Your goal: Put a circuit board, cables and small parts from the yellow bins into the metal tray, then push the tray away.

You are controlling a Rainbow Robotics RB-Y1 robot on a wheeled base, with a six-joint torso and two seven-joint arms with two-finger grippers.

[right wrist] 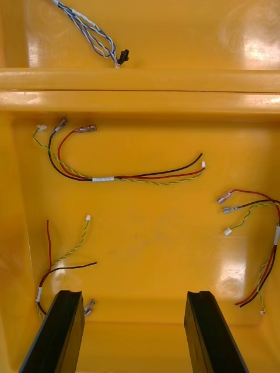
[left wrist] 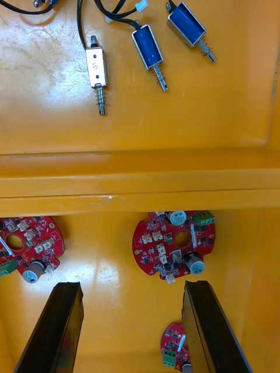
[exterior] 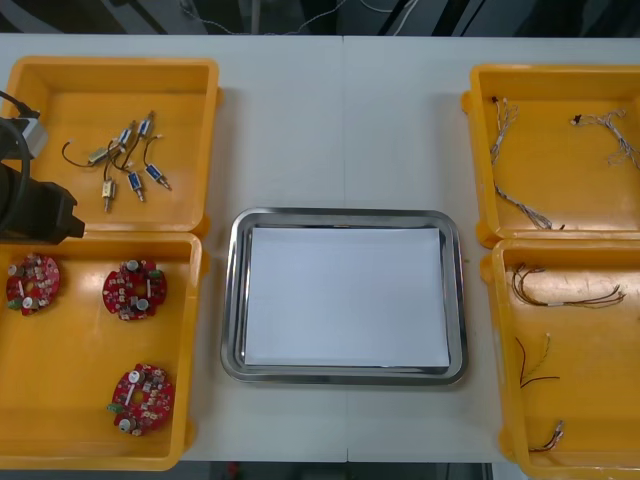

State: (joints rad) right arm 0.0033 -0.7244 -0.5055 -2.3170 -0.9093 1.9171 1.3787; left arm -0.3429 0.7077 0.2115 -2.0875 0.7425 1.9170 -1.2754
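Observation:
The metal tray (exterior: 232, 300), white inside, lies at the table's middle with nothing in it. My left gripper (left wrist: 131, 329) hangs open above the near left yellow bin (exterior: 60, 440), close to its far wall, with nothing between its fingers. A round red circuit board (left wrist: 174, 245) lies just beyond the fingers, a second one (left wrist: 26, 247) is off to the side, and a third (left wrist: 177, 349) sits by one finger. My right gripper (right wrist: 134, 332) is open over the near right bin (exterior: 610, 440), where red, yellow and black cables (right wrist: 116, 175) lie loose.
My left arm (exterior: 30, 200) reaches in from the left edge. The far left bin (exterior: 180, 80) holds several small metal parts (exterior: 125, 165). The far right bin (exterior: 540, 90) holds twisted blue and white cables (exterior: 520, 205). Bare table lies beyond the tray.

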